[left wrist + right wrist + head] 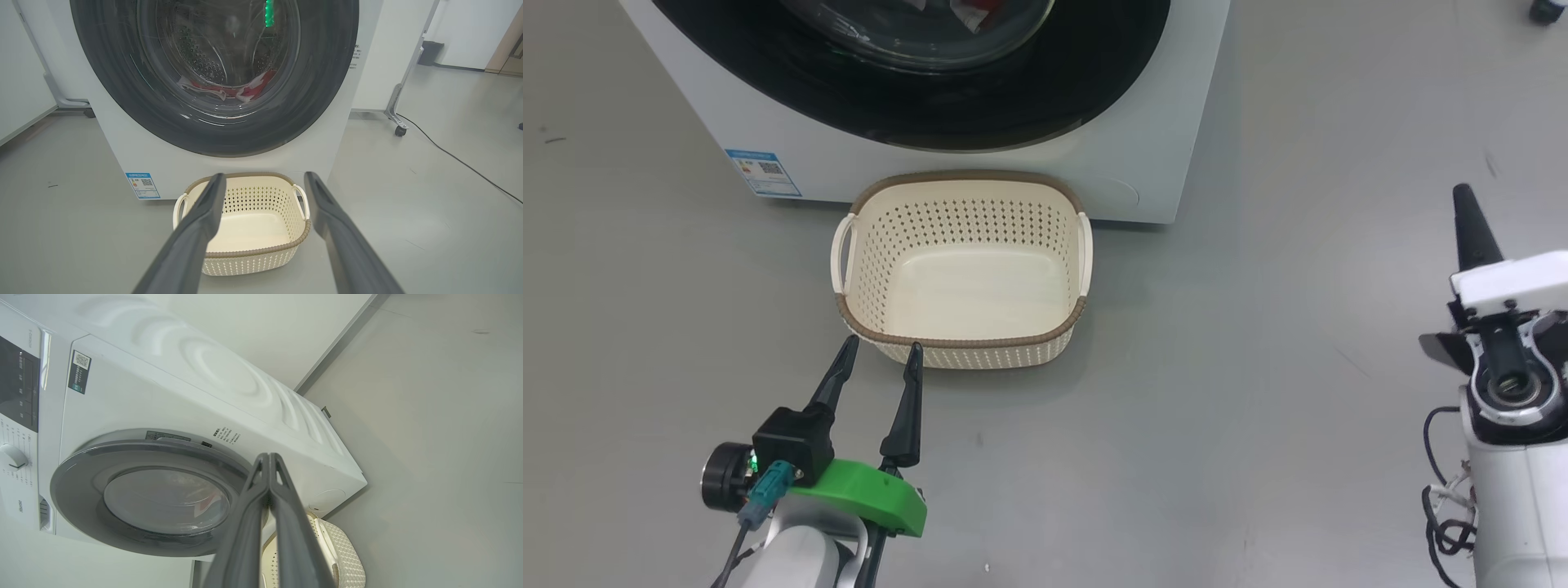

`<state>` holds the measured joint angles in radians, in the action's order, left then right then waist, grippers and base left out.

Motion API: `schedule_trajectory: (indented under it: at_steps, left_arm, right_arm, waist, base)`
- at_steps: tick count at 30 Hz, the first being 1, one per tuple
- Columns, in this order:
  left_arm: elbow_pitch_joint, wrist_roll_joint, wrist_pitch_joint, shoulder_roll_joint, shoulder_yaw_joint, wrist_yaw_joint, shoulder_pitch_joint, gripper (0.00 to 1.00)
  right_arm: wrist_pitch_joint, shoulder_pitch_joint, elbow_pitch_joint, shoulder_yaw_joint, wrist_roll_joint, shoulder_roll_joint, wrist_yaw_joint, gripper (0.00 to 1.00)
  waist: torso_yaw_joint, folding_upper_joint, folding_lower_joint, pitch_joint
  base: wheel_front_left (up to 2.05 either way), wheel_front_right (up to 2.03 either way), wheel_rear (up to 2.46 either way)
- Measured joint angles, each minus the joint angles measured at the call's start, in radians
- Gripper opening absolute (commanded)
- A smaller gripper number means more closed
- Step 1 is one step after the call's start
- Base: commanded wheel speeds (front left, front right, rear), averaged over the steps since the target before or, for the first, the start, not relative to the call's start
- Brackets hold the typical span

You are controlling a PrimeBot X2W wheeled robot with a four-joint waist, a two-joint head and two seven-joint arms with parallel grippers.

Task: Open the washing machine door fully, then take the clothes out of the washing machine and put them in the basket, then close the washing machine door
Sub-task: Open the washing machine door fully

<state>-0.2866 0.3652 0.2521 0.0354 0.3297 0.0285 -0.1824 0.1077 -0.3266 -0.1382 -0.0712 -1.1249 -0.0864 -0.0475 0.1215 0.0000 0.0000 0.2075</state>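
Head view: smooth grey floor [1258, 425]; basket [968, 339] just before washing machine [1168, 122]; left jaws spread, right jaws pressed together.

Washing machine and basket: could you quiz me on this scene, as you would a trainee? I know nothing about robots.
1. True or false: the washing machine door is shut.
2. What is in the basket? A) a towel B) nothing C) a bottle
3. Fill in: the gripper with its two fingers spread apart is the ___ one.

Key
1. False, it is slightly ajar; the clothes show red behind it.
2. B.
3. Left: the left gripper is open, and the right gripper has its fingers pressed together.
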Motion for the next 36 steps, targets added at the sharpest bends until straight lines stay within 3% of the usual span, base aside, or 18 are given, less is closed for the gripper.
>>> schedule_trajectory:
  at_steps: [18, 26, 36]
  left_arm:
    - [0.036, 0.057, 0.0, -0.001, 0.062, 0.003, -0.081, 1.0]
    - [0.043, 0.091, 0.0, -0.002, 0.094, 0.016, -0.13, 1.0]
    - [0.059, 0.109, 0.0, -0.002, 0.113, 0.026, -0.167, 1.0]
  right_arm:
    - [0.153, -0.341, 0.009, -0.062, -0.102, -0.079, -0.069, 0.0]
    - [0.208, -0.501, -0.021, -0.022, -0.068, -0.121, -0.072, 0.0]
    - [0.239, -0.628, -0.104, -0.027, -0.076, -0.101, -0.079, 0.0]
  waist:
    - [0.08, 0.0, 0.0001, 0.141]
    - [0.116, 0.0, 0.0, 0.215]
    - [0.15, 0.0, 0.0001, 0.28]
  base:
    - [0.0, 0.0, 0.0]
    - [0.0, 0.0, 0.0]
    - [0.0, 0.0, 0.0]
